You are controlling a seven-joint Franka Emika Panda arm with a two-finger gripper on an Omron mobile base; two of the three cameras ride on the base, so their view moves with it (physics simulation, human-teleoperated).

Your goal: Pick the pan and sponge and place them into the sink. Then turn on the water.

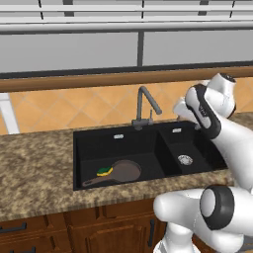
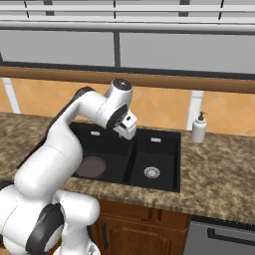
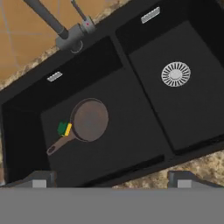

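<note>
Fingers (image 3: 39,180) spread wide with nothing between them, poised high over the sink (image 3: 144,111); the gripper (image 3: 113,180) looks straight down into it. Pan (image 3: 89,120) lies flat on the floor of the left basin, handle angled toward the front wall. Sponge (image 3: 64,128) is tucked against the pan's rim beside the handle root, touching it. Both placements look done. Right basin holds just the silver drain (image 3: 175,73). Faucet (image 1: 144,106) sits on the worktop (image 1: 34,168) behind the left basin, no stream visible. My read: the hand is empty and raised to clear the basin for the reach to the faucet lever, the remaining step.
</note>
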